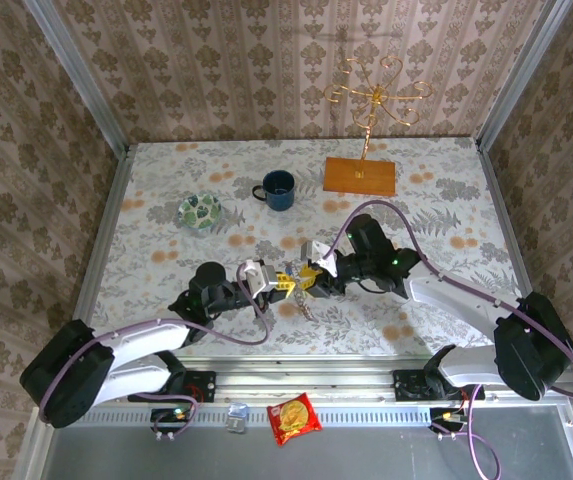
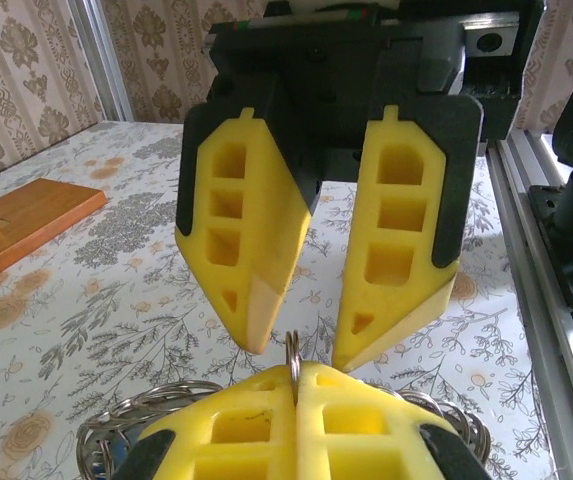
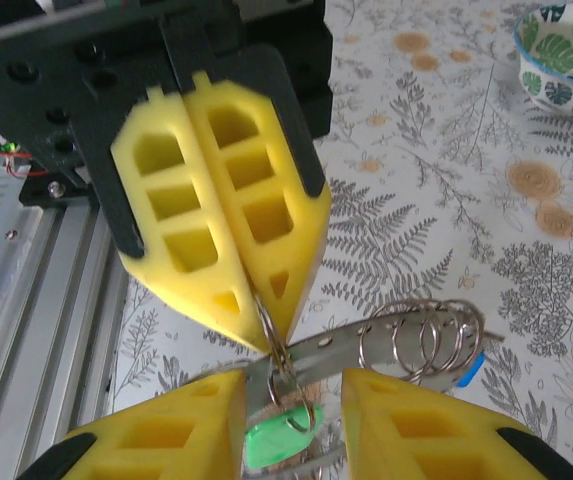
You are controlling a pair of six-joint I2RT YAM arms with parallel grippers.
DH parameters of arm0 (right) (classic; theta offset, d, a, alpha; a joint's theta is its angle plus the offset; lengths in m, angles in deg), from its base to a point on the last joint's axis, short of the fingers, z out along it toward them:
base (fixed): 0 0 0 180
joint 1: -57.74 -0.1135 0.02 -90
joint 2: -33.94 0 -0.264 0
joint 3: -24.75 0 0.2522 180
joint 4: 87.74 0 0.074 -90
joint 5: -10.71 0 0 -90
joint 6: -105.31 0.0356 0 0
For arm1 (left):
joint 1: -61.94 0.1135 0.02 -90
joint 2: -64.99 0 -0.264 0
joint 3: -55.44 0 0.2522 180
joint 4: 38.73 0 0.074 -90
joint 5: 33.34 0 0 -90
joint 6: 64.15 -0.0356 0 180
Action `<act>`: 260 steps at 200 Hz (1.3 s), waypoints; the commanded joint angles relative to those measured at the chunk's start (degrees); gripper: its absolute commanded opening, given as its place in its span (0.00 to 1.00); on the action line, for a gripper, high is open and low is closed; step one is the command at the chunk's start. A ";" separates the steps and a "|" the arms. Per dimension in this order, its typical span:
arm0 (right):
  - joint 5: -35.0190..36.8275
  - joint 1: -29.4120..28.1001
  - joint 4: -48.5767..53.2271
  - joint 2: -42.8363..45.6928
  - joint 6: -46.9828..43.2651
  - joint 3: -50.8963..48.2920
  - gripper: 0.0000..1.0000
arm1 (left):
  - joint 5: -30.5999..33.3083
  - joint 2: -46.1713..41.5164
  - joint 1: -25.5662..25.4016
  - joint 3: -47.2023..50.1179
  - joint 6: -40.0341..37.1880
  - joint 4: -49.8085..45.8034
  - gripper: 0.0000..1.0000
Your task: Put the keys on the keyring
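Note:
My left gripper is shut on a small split ring, held edge-on between its yellow fingertips. In the right wrist view that ring links down to the green key, which hangs in front of the keyring, a flat grey metal band strung with several wire loops. A blue key head peeks out past the loops. My right gripper faces the left gripper tip to tip. Its jaws stand open on either side of the green key.
A blue mug and a green-patterned dish stand further back. The gold wire stand on its wooden base is at the back right. A snack packet lies on the near rail.

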 commanded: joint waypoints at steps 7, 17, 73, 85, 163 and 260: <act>-2.81 -0.20 -4.02 -0.66 1.52 -1.09 0.31 | -2.27 1.14 0.53 0.72 3.85 9.00 0.00; -2.86 -0.24 -3.88 -0.99 1.10 -1.07 0.29 | -2.62 1.71 0.61 0.77 4.20 9.80 0.00; -5.37 -0.29 -5.85 -1.45 0.88 -0.69 0.00 | -3.45 4.54 0.96 1.12 6.13 14.02 0.00; -4.95 -0.29 -2.74 -1.31 -1.02 0.49 0.00 | -1.72 4.37 0.96 0.80 4.62 11.13 0.17; 4.14 -4.09 22.95 -3.24 -15.53 12.79 0.00 | -0.97 0.13 0.12 -9.05 -12.38 -20.94 0.16; 1.12 -0.52 11.17 2.80 -4.33 5.97 0.31 | -3.66 -0.41 0.86 -6.81 -8.00 -12.27 0.00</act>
